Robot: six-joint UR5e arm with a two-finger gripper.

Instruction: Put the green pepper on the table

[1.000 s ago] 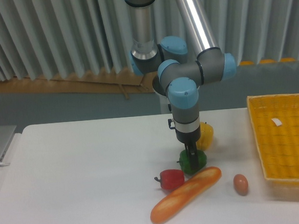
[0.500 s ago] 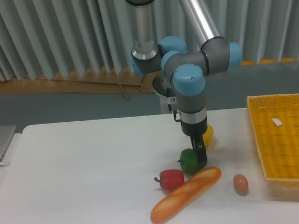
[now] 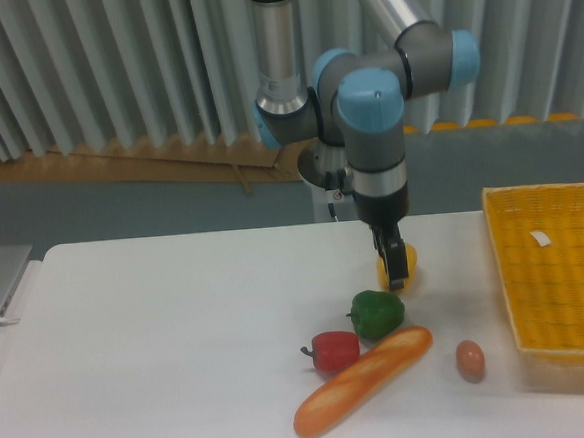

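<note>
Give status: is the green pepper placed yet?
Looks done: the green pepper sits on the table, between the red pepper and the yellow pepper. The tool is above it, holding nothing. Nothing visibly left except clearing the arm.

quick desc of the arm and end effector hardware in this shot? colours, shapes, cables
The arm has shiny silver tube links, grey cylindrical joint housings and light-blue round caps. The wrist carries a silver band above a black collar. The end effector is small, dark and narrow, with two thin fingers. A short black cable fitting shows beside the wrist. No markings are readable.
</note>
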